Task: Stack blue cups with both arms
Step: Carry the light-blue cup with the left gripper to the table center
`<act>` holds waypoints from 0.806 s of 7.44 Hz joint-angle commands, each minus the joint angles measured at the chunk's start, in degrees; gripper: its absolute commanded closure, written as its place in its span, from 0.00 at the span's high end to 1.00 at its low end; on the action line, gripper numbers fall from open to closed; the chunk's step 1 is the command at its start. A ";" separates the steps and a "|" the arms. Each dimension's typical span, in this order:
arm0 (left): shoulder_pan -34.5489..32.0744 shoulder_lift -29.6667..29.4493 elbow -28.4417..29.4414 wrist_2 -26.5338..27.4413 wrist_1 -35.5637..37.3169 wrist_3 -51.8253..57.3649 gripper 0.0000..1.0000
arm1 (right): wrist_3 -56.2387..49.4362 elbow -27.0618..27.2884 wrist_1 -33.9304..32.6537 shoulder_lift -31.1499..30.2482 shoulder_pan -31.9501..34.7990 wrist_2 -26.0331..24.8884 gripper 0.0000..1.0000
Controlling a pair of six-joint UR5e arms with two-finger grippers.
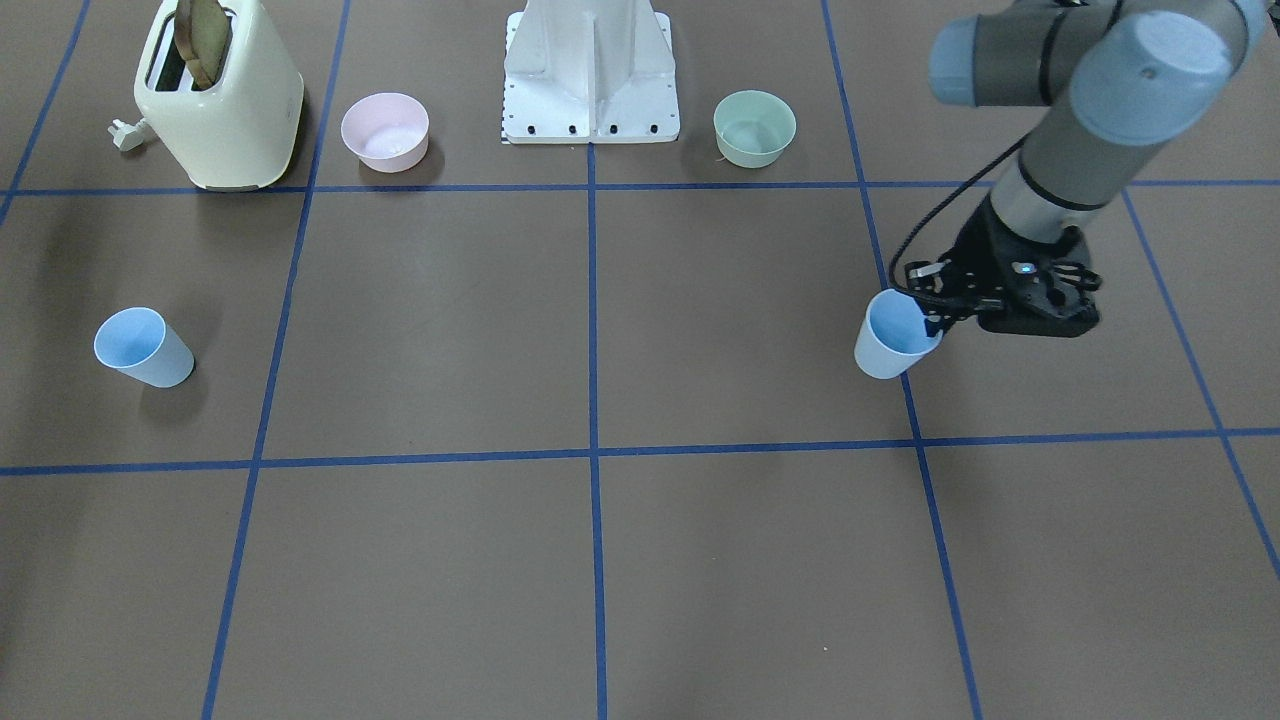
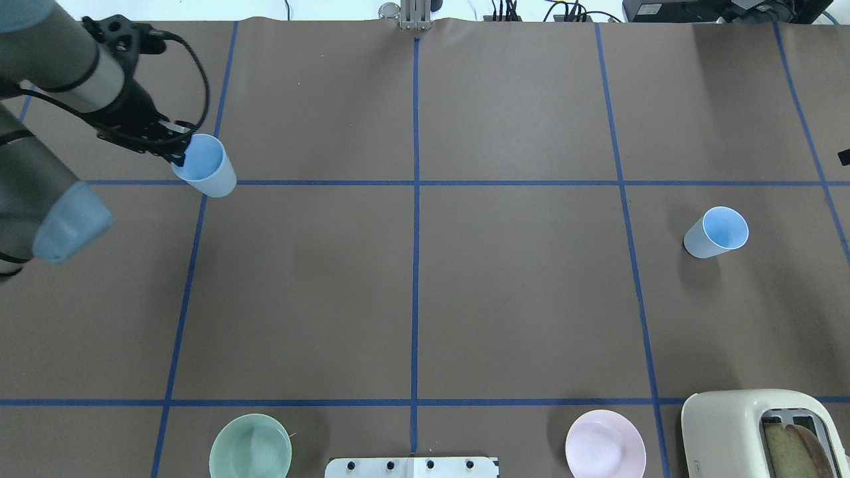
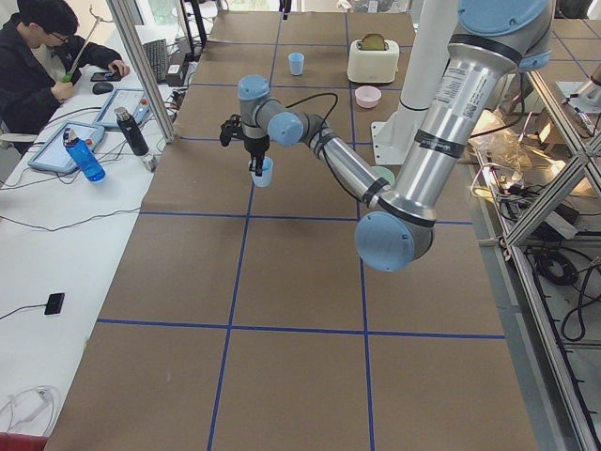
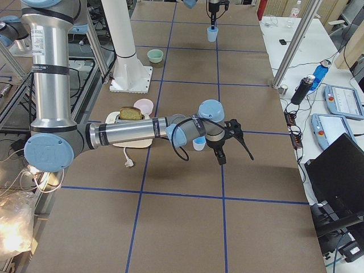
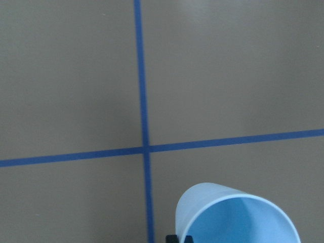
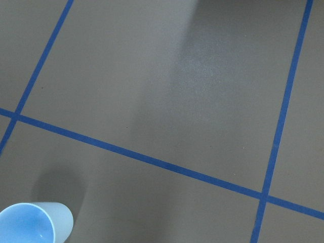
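One blue cup (image 1: 893,335) is held by its rim in my left gripper (image 1: 935,322), which is shut on it. The cup tilts and hangs over a blue tape line; it also shows in the overhead view (image 2: 202,166) and at the bottom of the left wrist view (image 5: 235,215). It does not touch the table. The second blue cup (image 2: 716,232) stands upright and free on the other side of the table, and shows in the right wrist view (image 6: 33,223). My right gripper (image 4: 236,156) hangs just beside this cup; I cannot tell whether it is open.
A cream toaster (image 1: 218,95) with bread, a pink bowl (image 1: 385,131) and a green bowl (image 1: 754,128) stand near the white pedestal base (image 1: 590,70). An operator (image 3: 38,66) sits at a side table with bottles and tablets.
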 commanded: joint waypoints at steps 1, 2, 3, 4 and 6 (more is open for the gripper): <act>10.77 -9.91 3.34 3.28 1.57 -13.79 0.00 | 0.02 2.05 0.21 -2.10 0.09 0.18 1.00; 14.64 -14.65 6.94 6.41 1.31 -17.33 0.00 | 0.02 3.37 0.13 -3.16 0.18 0.18 1.00; 17.03 -18.18 10.54 8.10 0.96 -19.02 0.00 | 0.11 3.38 0.21 -3.17 0.18 0.18 1.00; 18.19 -19.17 11.27 8.11 0.87 -19.12 0.00 | 0.11 3.30 0.21 -3.09 0.09 0.18 1.00; 19.86 -22.76 16.87 10.47 -1.31 -21.04 0.00 | 0.11 3.21 0.21 -3.08 0.09 0.18 1.00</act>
